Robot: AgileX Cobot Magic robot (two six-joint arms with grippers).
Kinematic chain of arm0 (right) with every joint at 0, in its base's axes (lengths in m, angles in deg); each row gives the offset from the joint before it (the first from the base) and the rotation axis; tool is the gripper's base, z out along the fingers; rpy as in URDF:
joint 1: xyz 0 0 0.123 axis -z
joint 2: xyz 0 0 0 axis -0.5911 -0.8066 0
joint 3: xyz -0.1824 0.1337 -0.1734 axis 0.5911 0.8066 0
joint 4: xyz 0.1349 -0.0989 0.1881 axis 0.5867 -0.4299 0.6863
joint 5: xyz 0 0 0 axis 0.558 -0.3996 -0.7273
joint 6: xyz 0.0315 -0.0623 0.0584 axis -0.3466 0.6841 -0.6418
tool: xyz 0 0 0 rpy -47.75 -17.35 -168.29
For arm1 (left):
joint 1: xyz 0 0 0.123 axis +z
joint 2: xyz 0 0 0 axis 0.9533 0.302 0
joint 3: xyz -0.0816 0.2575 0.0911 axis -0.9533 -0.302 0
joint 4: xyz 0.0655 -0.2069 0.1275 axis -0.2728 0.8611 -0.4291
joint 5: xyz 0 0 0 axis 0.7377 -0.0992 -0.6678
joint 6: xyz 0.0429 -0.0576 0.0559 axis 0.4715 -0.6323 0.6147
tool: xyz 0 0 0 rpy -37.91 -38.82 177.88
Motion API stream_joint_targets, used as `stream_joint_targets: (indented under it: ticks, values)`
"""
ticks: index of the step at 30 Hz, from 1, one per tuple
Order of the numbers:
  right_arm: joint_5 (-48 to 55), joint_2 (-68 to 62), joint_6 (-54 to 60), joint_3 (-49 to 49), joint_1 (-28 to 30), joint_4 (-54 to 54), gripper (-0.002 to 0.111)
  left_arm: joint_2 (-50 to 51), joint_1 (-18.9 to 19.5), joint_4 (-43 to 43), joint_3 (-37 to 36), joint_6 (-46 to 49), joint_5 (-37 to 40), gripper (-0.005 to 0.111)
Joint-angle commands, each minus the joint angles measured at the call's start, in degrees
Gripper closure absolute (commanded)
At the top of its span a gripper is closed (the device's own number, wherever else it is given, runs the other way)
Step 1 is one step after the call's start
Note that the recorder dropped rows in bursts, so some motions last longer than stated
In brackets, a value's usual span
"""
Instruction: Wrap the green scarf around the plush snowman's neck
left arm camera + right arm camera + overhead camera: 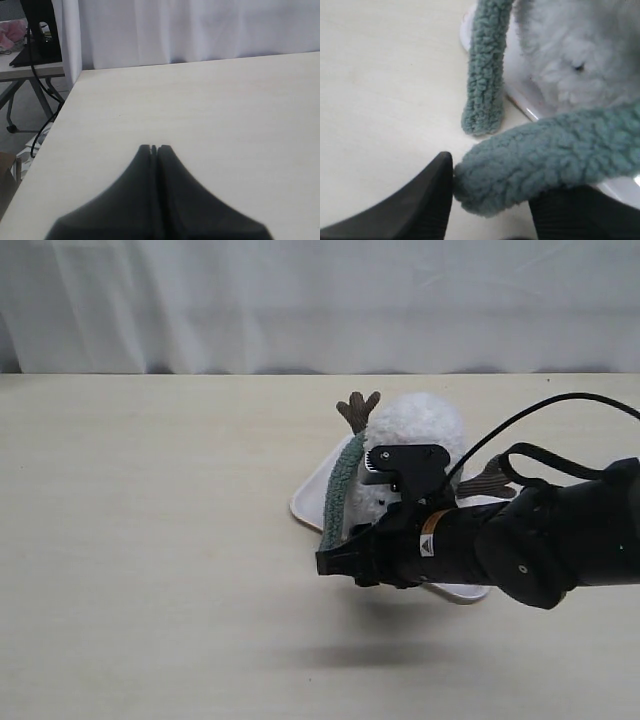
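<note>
Fluff is filling much of the right wrist view, where the small white plush snowman [570,55] is lying on the pale white tray [520,102]. The long fuzzy grey-green scarf [555,150] is running across the front of the snowman. One end of it is sitting right between the two black fingers of the right pincer [492,182]. The fingers are standing partly open. The scarf end is touching one finger [427,200], but it is looking puffy and not squeezed, so the pincer is not pinching it. The other end of the scarf is hanging off the tray edge and resting on the light wooden table [385,90].

In the exterior view, the snowman is lying near the middle of the table, a bit to the right. A brown twig arm [358,410] is sticking out at its far side. The scarf is running down the left side of the snowman as this view shows it, from near the twig arm to the near edge of the tray. The black right arm [520,540] is reaching over the snowman and covering its neck, so I cannot tell how the scarf is sitting there.

The left pincer [154,148] is hovering over the table near its edge, with its fingers pressing tight together and holding nothing
</note>
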Motion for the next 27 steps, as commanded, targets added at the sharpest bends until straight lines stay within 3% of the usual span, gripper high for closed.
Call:
stream_joint_targets:
  ticks: [1, 7, 19, 27]
  values:
    - [1.99, -0.10, -1.41, -0.13, -0.03, 0.01, 0.063, -0.20, 0.00, 0.10, -0.18, -0.26, -0.71, 0.107]
    - [7.22, -0.10, -1.26, -0.13, -0.03, 0.01, 0.064, -0.20, 0.00, 0.10, -0.18, -0.26, -0.71, 0.107]
    - [7.87, 0.05, 6.78, -1.17, -10.27, -0.79, 0.064, -0.20, 0.00, 0.10, -0.18, -0.26, -0.71, 0.107]
    - [7.98, 3.69, 8.88, -3.69, -11.33, -0.79, 0.066, -0.20, 0.00, 0.10, -0.18, -0.26, -0.71, 0.107]
